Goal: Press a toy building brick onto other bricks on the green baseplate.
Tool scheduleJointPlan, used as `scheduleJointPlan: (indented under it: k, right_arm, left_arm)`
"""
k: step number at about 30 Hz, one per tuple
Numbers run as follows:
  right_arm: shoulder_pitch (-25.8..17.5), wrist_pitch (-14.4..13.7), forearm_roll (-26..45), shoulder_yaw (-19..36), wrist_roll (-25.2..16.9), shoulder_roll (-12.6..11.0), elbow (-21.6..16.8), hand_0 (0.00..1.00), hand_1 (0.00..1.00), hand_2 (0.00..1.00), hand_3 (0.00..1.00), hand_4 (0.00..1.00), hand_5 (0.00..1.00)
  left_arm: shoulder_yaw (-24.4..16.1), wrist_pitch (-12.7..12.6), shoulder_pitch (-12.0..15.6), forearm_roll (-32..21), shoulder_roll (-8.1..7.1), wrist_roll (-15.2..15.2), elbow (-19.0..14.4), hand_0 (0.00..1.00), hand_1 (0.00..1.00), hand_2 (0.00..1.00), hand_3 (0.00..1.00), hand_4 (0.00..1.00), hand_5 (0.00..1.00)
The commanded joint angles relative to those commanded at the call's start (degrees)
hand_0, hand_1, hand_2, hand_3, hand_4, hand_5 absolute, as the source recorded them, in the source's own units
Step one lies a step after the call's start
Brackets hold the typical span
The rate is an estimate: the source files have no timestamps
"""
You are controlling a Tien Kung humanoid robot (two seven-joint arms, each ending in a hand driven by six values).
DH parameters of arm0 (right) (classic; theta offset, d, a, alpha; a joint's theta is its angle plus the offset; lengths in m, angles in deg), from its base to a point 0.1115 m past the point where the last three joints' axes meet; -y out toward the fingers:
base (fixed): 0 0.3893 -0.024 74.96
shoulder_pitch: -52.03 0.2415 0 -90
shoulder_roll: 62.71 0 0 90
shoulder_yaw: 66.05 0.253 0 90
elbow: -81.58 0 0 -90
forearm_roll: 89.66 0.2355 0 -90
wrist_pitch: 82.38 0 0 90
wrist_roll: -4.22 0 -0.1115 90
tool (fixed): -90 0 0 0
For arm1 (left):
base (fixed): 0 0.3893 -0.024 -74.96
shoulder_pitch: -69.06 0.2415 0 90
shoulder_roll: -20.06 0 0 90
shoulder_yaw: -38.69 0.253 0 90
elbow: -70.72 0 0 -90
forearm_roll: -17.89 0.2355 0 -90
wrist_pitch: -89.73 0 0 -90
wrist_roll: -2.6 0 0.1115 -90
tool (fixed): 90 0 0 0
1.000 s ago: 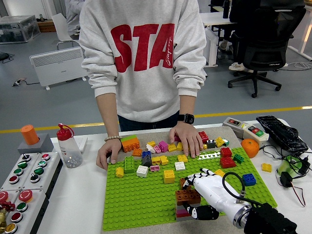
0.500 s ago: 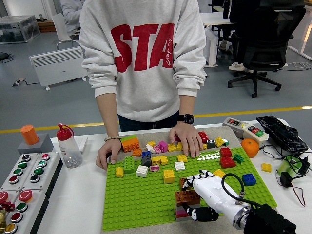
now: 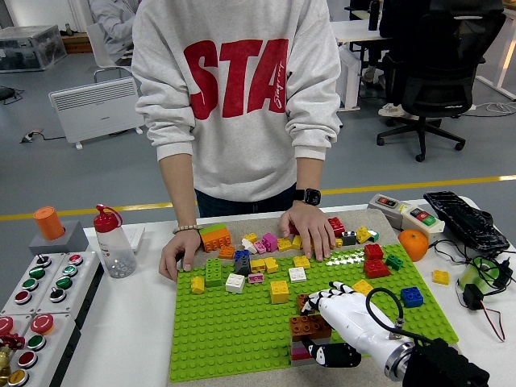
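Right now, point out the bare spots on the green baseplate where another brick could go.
The green baseplate is bare across its near left, from below the yellow brick and white brick to the near edge. The far edge is crowded with loose bricks and the person's hands. The right hand covers the brown brick stack.

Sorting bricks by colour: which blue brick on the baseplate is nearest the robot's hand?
The blue brick just right of the right hand; the dark blue one lies far back among the loose bricks by the person's hands.
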Motion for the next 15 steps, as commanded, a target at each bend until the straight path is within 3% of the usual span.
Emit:
scheduleJointPlan:
  k: [15]
  right_arm:
    - [-0.12, 0.65, -0.23, 0.84, -0.18, -0.22, -0.96, 0.998, 0.898, 0.899, 0.565, 0.519, 0.247]
  left_arm:
    - [0.17, 0.05, -0.16, -0.33, -0.05, 0.04, 0.00, 0.658, 0.682, 0.704, 0.575, 0.296, 0.998]
